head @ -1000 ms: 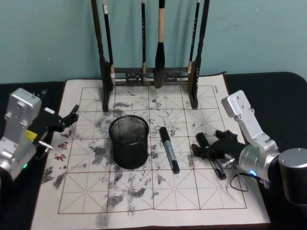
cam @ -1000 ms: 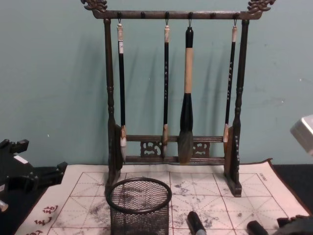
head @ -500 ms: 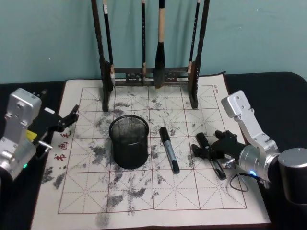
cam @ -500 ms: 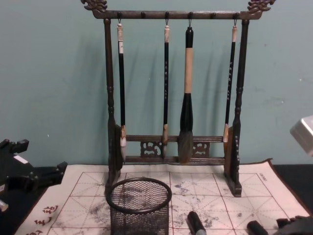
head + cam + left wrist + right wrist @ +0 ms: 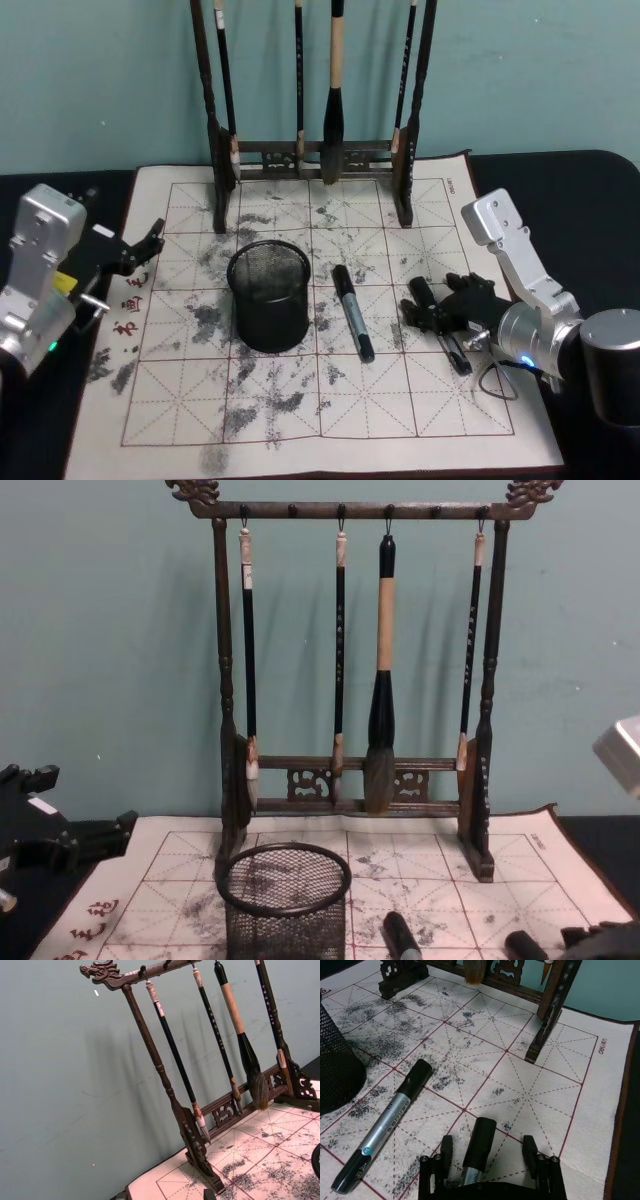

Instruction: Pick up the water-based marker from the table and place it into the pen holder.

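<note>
the right gripper [image 5: 422, 303] sits low on the practice mat [image 5: 200, 400], well to the right of the pen holder [image 5: 268, 322], over a marker [image 5: 420, 291]. from the head camera this is a dark tangle. the right wrist view settles it: the fingers [image 5: 529, 1149] stand wide apart on either side of the marker's black cap, not touching it. a second marker [image 5: 351, 312] lies flat just right of the pen holder, near it but apart. the chest view adds the brush rack [image 5: 228, 730] at full height behind the pen holder. the left gripper [image 5: 148, 246] hangs off to the pen holder's left; whether it is open i cannot tell. against a second ago, the right gripper has crept only slightly; both markers and the pen holder lie unmoved.
</note>
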